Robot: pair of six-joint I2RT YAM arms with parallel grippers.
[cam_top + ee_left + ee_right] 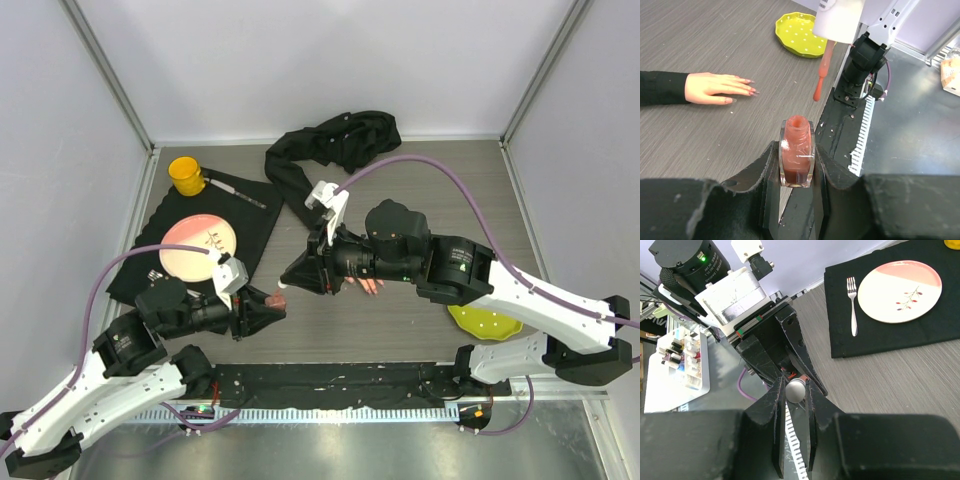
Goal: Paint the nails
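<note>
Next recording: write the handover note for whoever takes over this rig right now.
Left claw: shut on the small open reddish glass polish bottle.
Right claw: shut on the white cap; its red-coated brush hangs clear of the bottle's neck.
The pale mannequin hand in a black sleeve lies flat on the grey table, apart from the brush; its nails look pinkish, fresh paint cannot be told.
Done: bottle opened, brush out. Left: bring brush to nails and paint them.

open tabletop [715, 145] beside mannequin hand [710, 89], right arm [455, 265] overhead, yellow dish [800, 35] seemingly well apart
</note>
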